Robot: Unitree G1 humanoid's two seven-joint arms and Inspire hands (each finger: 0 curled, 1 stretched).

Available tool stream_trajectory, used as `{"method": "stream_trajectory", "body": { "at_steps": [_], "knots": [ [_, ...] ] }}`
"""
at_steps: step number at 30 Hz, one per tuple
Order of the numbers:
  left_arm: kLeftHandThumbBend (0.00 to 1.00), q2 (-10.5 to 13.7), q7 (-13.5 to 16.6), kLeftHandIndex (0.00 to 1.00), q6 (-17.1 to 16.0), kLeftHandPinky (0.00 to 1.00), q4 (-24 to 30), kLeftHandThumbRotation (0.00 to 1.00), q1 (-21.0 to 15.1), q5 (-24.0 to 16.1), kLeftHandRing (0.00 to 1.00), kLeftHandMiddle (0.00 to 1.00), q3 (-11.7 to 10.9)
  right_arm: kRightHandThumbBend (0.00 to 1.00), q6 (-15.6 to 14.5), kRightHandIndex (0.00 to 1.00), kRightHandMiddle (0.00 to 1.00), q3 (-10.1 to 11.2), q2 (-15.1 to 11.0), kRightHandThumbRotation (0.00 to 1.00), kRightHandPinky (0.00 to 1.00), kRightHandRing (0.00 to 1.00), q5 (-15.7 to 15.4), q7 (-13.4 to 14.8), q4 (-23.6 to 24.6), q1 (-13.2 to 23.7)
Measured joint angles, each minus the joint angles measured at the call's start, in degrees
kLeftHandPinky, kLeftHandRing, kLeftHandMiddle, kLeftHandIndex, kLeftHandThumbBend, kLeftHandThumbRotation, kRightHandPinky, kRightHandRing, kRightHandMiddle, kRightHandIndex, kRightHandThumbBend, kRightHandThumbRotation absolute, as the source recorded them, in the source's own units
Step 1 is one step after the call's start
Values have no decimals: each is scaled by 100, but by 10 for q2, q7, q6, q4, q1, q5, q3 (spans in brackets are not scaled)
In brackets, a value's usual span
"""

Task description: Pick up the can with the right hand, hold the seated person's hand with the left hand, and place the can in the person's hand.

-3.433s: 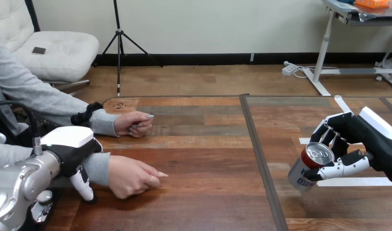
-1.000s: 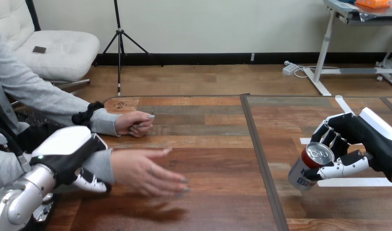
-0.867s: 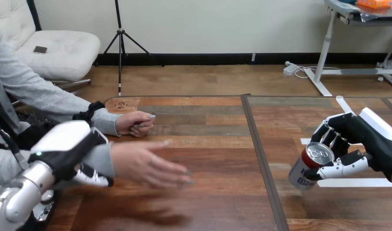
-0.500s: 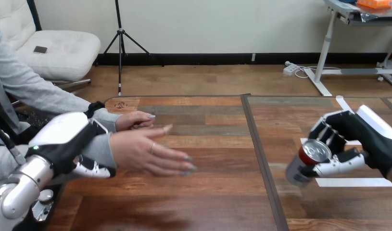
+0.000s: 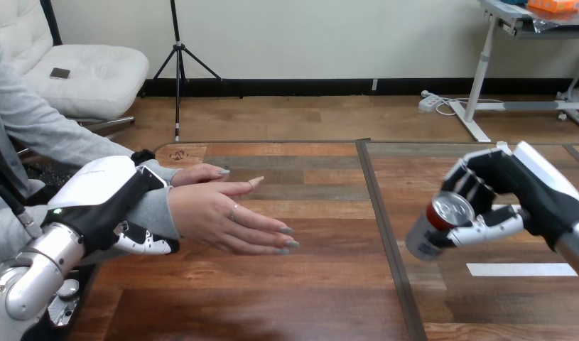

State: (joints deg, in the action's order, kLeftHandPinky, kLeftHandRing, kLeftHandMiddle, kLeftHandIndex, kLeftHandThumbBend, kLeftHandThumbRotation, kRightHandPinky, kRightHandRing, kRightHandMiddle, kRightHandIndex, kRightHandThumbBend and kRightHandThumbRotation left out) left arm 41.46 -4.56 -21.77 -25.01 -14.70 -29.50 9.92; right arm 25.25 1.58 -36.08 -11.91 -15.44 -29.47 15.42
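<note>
My right hand (image 5: 517,195) is shut on a red-topped can (image 5: 432,227), which tilts leftward above the table at the right. At the left, my left hand (image 5: 105,206) is curled round the person's wrist, its white shell over the grey sleeve and its thumb (image 5: 148,245) under it. The person's held hand (image 5: 226,220) is lifted off the table with its fingers stretched out to the right, thumb up. The can is well to the right of that hand, apart from it.
The person's other hand (image 5: 197,172) rests as a loose fist on the wooden table (image 5: 307,284) just behind the held one. A dark seam (image 5: 386,241) runs down the table's middle. White tape strips (image 5: 521,270) lie on the right half.
My left hand has raised the person's wrist, and their hand has opened and turned thumb up. My right hand has carried the can up and to the left.
</note>
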Motion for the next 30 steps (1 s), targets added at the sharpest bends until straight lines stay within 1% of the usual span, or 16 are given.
{"method": "stream_trajectory", "body": {
  "at_steps": [12, 17, 30],
  "knots": [
    [60, -6, 1, 24, -2, 10, 2, 0, 1, 1, 15, 21, -2, 81, -5, 42, 39, -14, 13, 0, 30, 34, -12, 1, 0, 22],
    [59, -9, 1, 24, -5, 10, 2, 0, 1, 2, 15, 20, -6, 81, -11, 42, 39, -16, 24, 0, 31, 34, -17, 5, 0, 28],
    [58, -16, 0, 24, -6, 11, 5, 0, 1, 4, 15, 22, -8, 80, -12, 42, 39, -25, 48, 0, 31, 34, -18, 7, -10, 52]
  ]
}}
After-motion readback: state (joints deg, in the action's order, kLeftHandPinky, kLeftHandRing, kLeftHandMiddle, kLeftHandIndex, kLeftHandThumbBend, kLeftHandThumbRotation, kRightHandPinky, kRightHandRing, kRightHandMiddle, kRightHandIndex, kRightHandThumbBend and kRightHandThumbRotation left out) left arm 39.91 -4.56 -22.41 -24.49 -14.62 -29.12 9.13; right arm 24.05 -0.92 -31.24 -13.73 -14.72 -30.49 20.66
